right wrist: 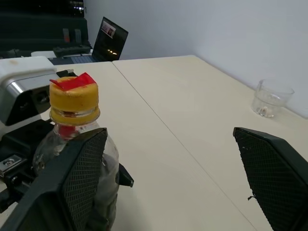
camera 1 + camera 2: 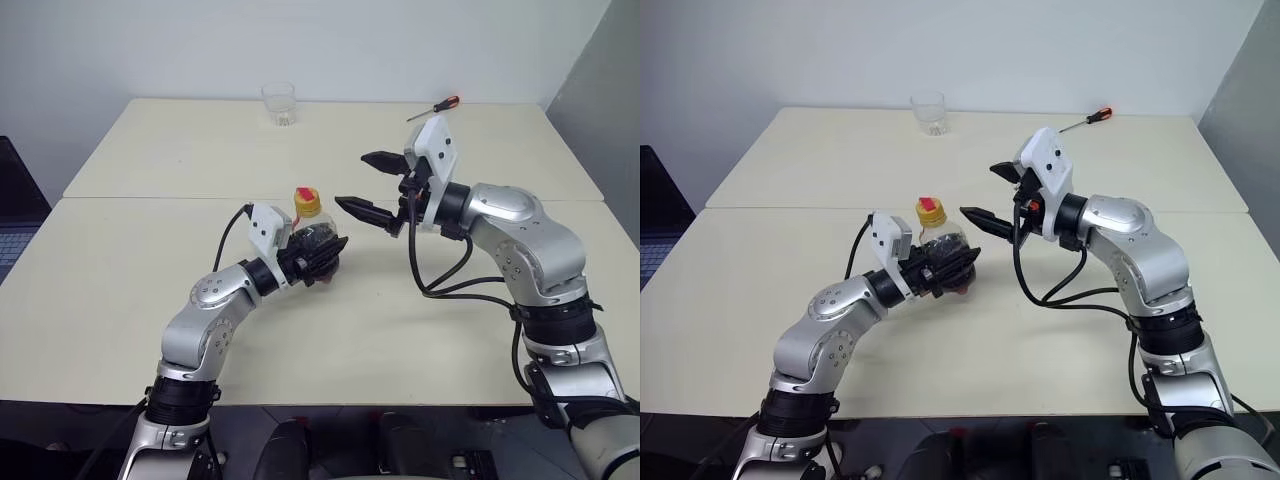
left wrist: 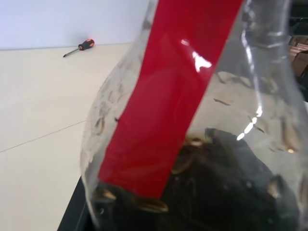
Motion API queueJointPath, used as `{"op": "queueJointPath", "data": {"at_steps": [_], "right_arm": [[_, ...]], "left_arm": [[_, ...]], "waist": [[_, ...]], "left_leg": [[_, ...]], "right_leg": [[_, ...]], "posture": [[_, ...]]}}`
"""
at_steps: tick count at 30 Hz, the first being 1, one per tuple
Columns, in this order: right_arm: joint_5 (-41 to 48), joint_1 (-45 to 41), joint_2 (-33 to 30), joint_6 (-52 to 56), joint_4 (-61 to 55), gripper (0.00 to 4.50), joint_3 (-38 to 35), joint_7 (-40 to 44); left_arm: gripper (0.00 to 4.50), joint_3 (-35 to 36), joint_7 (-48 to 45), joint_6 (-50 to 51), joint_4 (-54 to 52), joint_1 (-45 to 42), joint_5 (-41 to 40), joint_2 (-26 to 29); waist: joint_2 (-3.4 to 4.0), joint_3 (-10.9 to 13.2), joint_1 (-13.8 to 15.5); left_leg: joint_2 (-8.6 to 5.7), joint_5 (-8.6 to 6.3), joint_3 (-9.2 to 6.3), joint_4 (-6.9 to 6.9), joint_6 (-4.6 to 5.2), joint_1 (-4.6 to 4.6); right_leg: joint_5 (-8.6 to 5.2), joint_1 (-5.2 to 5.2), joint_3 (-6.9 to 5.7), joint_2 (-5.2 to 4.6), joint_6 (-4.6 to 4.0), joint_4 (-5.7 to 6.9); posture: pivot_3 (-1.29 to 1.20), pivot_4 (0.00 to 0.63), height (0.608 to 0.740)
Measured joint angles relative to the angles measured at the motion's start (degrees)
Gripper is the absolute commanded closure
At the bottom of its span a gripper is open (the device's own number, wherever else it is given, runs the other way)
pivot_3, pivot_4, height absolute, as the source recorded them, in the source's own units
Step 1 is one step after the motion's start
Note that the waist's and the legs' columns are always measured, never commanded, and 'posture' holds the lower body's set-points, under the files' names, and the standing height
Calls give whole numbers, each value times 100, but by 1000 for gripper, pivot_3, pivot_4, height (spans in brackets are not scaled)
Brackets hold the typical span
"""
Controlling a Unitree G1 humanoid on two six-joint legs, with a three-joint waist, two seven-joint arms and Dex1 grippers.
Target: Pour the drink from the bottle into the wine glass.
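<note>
The bottle (image 2: 316, 236) is small, clear and rounded, with a red label and a yellow cap (image 2: 307, 203). It stands upright just above the table, and my left gripper (image 2: 322, 256) is shut around its lower body. My black fingers show through the bottom of the bottle. My right gripper (image 2: 352, 181) is open and hovers just right of the cap, touching nothing. In the right wrist view the cap (image 1: 74, 98) sits behind one black finger (image 1: 79, 178). The wine glass is the short clear tumbler at the far edge of the table.
A short clear tumbler (image 2: 279, 103) stands at the far edge of the table (image 2: 150, 160). A screwdriver (image 2: 435, 108) with an orange handle lies at the back right. A laptop (image 1: 108, 41) sits on a desk off to the left.
</note>
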Motion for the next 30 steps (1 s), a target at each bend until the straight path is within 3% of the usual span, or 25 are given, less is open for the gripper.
{"op": "queueJointPath", "data": {"at_steps": [11,21,30], "right_arm": [[541,471,-59,388,-708,28,-123,289],[307,55,997,150,-390,28,357,-95],[47,-313,1197,-205,213,28,371,-123]], "left_arm": [[2275,4,-6,-1,5,-22,-9,45],[2275,-13,-22,-24,69,-196,-6,35],[2275,-7,-21,-23,57,-158,-8,48]], "waist": [[-1,0,5],[0,1,0],[0,1,1]], "left_leg": [[0,0,-1,1,0,-1],[0,1,-2,2,-1,1],[0,1,-2,1,-2,-1]], "right_leg": [[0,1,0,0,0,0],[0,1,-3,1,0,2],[0,0,-2,-3,0,1]], "posture": [[0,150,740],[0,150,740],[0,150,740]]}}
